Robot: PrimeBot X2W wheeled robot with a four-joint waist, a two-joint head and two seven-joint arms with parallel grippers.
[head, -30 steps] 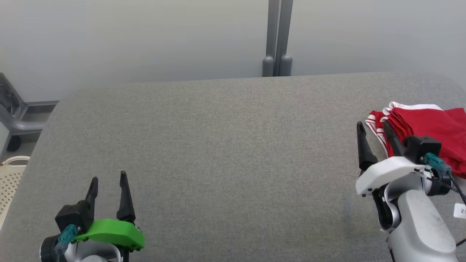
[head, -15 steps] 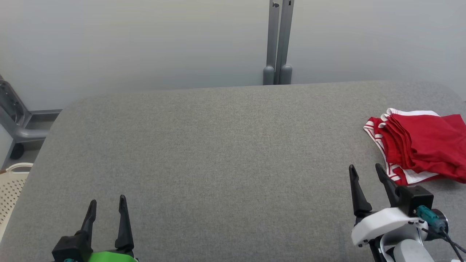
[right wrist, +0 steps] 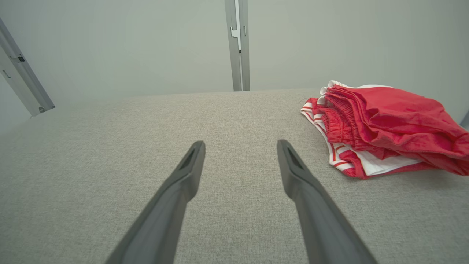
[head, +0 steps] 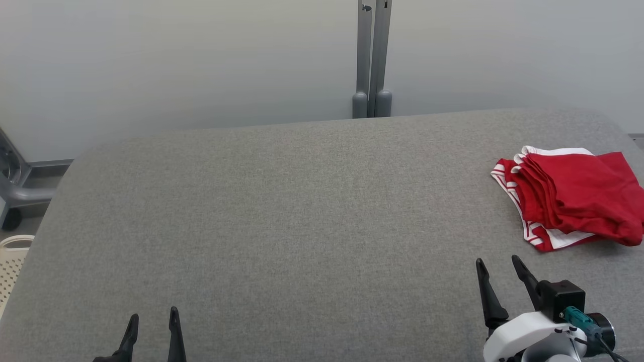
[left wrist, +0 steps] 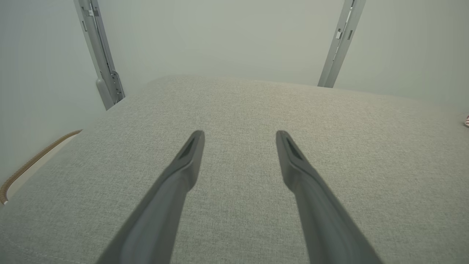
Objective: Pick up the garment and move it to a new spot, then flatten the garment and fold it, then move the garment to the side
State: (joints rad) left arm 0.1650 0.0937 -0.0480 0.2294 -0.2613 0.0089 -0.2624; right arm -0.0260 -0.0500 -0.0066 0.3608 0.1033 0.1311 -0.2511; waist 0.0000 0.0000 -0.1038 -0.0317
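Withdrawn from the striped edge of the garment [head: 568,201], where its fingers were seen a second ago, the right tool [head: 498,260] is now found at the near edge of the counter [head: 302,211], apart from the cloth and closer to the robot. The left tool [head: 153,313] is likewise pulled back, so that little more than its fingertips is seen at the bottom of the head view. Part of this shift is owed to the head camera, which has itself moved. Both tools are held spread wide and nothing is pinched in either; bare grey fabric is seen between the fingers in each wrist view. The garment, red with white stripes, is left folded in a compact stack at the right side of the counter, towards the far corner, touched by neither tool. Its place on the counter is judged unchanged. From this lie, the folding and the move to the side are taken to be finished, and the arms are judged to be going back to rest, with nothing further asked of the cloth
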